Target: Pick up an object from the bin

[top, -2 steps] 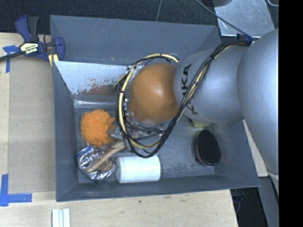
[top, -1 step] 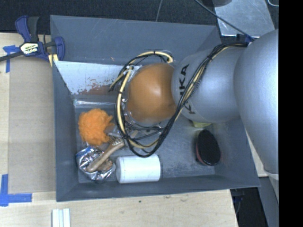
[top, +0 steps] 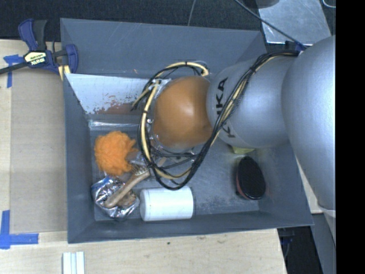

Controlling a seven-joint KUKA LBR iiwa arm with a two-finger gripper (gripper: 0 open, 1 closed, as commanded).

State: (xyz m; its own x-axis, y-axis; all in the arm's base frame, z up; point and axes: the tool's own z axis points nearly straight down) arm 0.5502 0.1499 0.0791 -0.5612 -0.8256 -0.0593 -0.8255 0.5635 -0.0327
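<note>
The gripper is low in the grey metal bin's lower left corner; whether it is released or clenched cannot be told. It sits between a fluffy orange ball and a crumpled silver foil wad. A white plastic cylinder lies just beside the foil, and a black oval object lies near the right wall.

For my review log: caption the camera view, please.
Gripper low among an orange fuzzy ball, crumpled foil and a white cylinder in the bin.

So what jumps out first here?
The big silver robot arm with its orange dome cover reaches in from the right over the grey metal bin. Left of the cover lies a fluffy orange ball, and by the lower wall a white cylinder.
</note>
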